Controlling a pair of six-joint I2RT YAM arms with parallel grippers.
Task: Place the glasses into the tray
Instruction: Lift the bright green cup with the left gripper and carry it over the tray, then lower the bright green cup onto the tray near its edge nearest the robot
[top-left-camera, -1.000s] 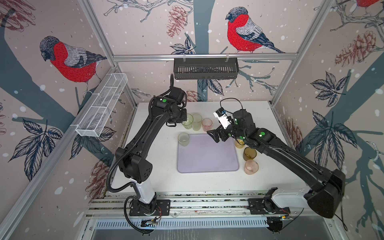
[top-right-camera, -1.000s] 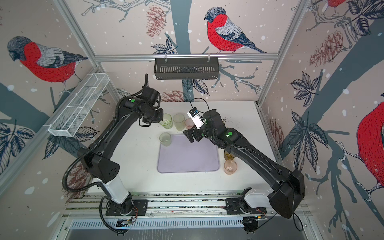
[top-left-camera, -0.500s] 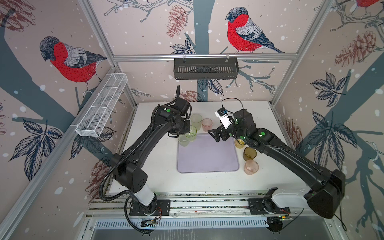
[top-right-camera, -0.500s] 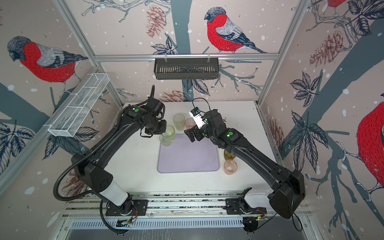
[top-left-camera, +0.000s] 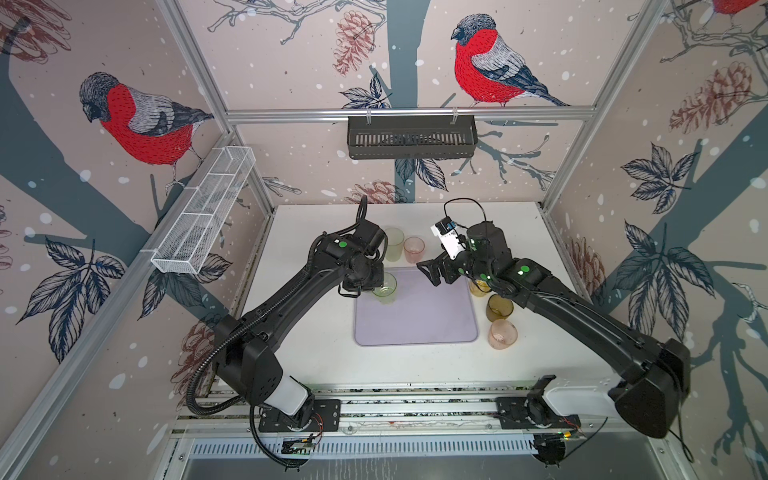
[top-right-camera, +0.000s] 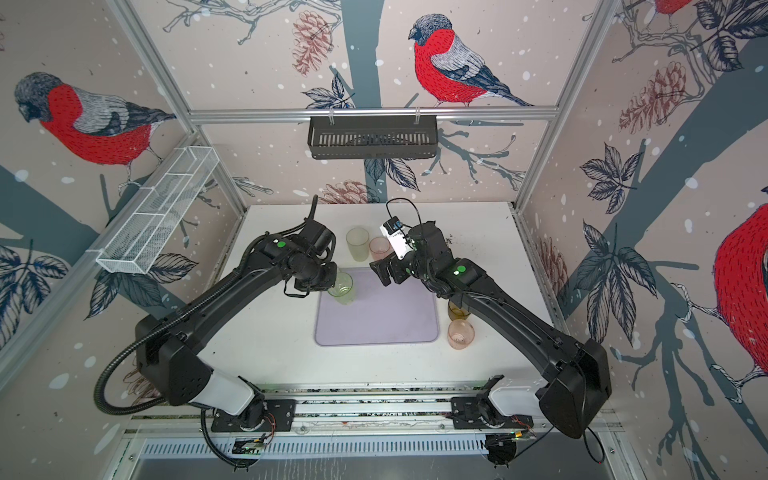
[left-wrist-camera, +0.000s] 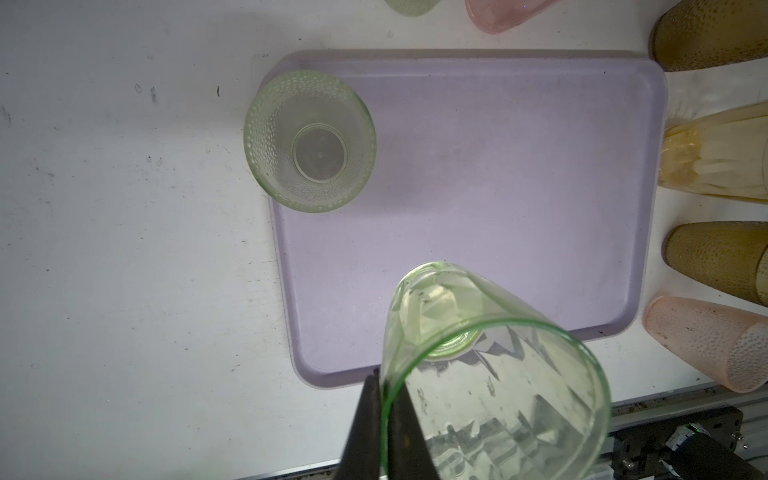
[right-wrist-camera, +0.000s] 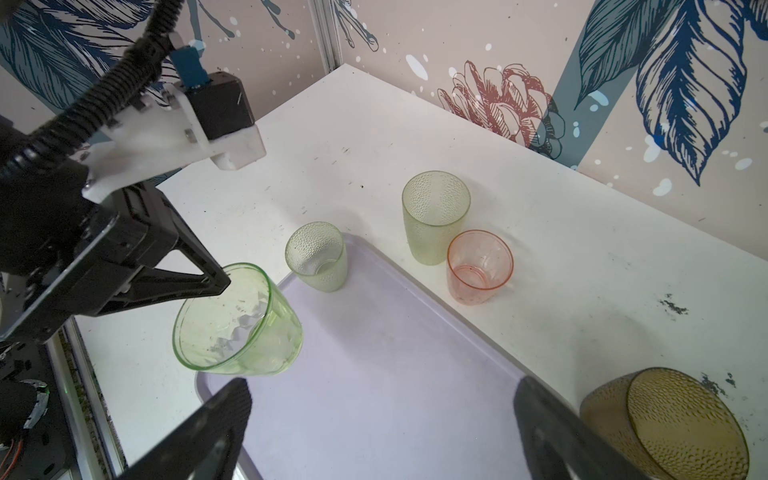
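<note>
Within bird-print walls (top-left-camera: 291, 54), tray (top-left-camera: 424, 328) on tabletop (top-left-camera: 316, 345)

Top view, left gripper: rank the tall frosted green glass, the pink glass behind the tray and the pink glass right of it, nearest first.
1. Tall frosted green glass, just behind the left gripper.
2. Back pink glass, to its right.
3. Front pink glass, by the tray's front-right corner.

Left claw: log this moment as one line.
left claw: shut on clear green glass | glass: tilted over lavender tray | right claw: open, empty
</note>
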